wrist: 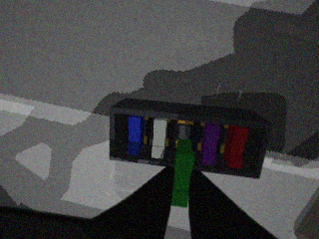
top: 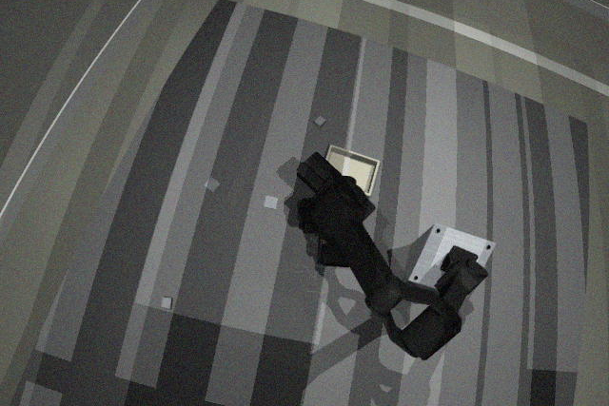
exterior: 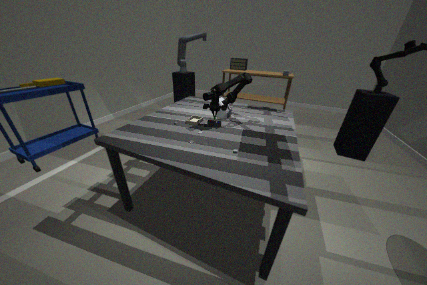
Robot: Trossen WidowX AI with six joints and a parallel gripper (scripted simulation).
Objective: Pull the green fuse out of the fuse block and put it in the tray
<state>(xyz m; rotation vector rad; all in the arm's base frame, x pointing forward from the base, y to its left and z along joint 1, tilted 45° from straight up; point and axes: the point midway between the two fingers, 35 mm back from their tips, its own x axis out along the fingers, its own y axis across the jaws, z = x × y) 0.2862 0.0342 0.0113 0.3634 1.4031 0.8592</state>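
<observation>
Wrist view, lower centre: the claw (wrist: 181, 175) (exterior: 214, 118) is pinching the green fuse (wrist: 182, 174) above the fuse block (wrist: 186, 106) (exterior: 214, 123). Top view: the arm (top: 366, 254) (exterior: 231, 85) is bending from lower right toward centre, its claw end pointing down near the tray (top: 373, 178) (exterior: 194, 121).
</observation>
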